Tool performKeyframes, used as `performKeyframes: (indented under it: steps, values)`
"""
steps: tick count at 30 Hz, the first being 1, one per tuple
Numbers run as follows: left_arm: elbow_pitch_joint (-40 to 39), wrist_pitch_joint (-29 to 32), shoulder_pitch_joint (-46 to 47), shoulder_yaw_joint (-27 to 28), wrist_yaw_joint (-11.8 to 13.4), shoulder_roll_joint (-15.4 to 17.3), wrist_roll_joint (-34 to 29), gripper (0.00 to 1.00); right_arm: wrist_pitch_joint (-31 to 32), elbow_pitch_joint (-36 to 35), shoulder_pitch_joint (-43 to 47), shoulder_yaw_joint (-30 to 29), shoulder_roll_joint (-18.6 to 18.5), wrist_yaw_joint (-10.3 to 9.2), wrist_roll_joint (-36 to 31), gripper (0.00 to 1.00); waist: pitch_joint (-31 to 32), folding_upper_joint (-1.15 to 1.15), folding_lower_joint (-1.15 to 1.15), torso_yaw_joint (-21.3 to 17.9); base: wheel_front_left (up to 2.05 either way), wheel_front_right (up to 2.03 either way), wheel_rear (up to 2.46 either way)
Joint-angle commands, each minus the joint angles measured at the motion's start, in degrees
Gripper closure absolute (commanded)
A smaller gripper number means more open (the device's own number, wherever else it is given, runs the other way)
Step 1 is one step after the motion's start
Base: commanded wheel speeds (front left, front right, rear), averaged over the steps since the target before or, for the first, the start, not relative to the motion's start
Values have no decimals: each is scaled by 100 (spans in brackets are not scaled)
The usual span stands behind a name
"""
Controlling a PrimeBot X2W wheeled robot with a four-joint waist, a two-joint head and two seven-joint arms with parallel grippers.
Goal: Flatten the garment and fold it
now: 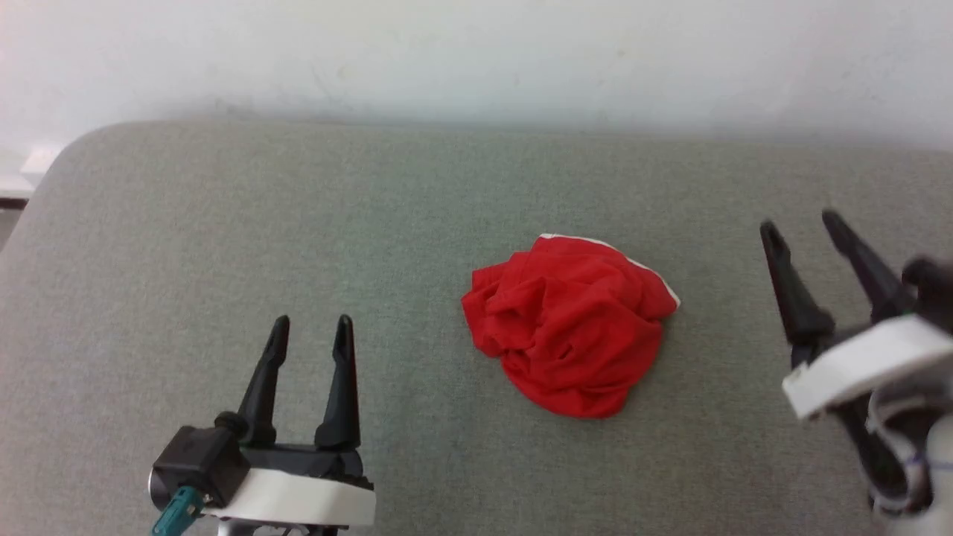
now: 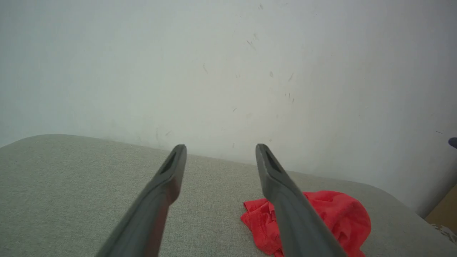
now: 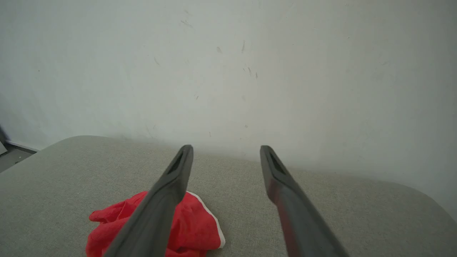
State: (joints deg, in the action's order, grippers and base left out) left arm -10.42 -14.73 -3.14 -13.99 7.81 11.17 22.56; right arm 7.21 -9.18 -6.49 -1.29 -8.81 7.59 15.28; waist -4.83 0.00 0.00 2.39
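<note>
The garment (image 1: 569,327) lies in a crumpled red heap a little right of the middle of the grey fabric surface (image 1: 223,260), bunched in on itself with creases running every way. A thin white edge (image 1: 640,266) shows along its far right side. I cannot pick out the waistband or the leg openings in that bundle. Nothing touches it.

The left gripper (image 1: 313,321) hovers near the front of the surface on the heap's left, well apart from it. Its two dark fingers are spread and point toward the pale wall (image 1: 476,52). The right gripper (image 1: 798,222) stands off on the other side, also clear of the cloth, its fingers likewise apart and empty. In its own wrist view the red bundle sits low and left of its fingers; in the left wrist view it sits low and right.

To my eye the job is at its very start — flattening not begun, folding a long way off. The next move, I'd say, calls for both arms to come in toward the heap and each find its own bit of edge. The white-trimmed side looks the easiest hold for the right one. Then they would lift and draw apart so the cloth opens out. Pinching into the thick middle would likely catch several layers at once and only drag the lump along.
</note>
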Motion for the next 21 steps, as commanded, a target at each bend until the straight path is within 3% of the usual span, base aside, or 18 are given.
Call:
performKeyframes:
  steps: [1, 5, 11, 21]
  values:
    - [29, -26, 107, 24, -61, -51, -68, 0, 196, -6, -253, 69, -139, -10, 127, 0, -204, 0, 0, 167, 0, 0, 0]
    - [119, -26, 260, 14, -218, -252, -122, 0, 1125, 200, -1131, 595, -798, -10, 493, 0, -541, 0, 0, 376, 0, 0, 0]
    - [255, -27, 575, 8, -479, -552, -170, 0, 2274, 905, -2380, 1305, -1450, -10, 1057, 0, -1058, 0, 0, 789, 0, 0, 0]
    - [487, -27, 1036, -105, -774, -815, -115, 0, 3908, 1965, -3392, 2018, -1891, -10, 1488, 0, -1825, 0, 0, 1534, 0, 0, 0]
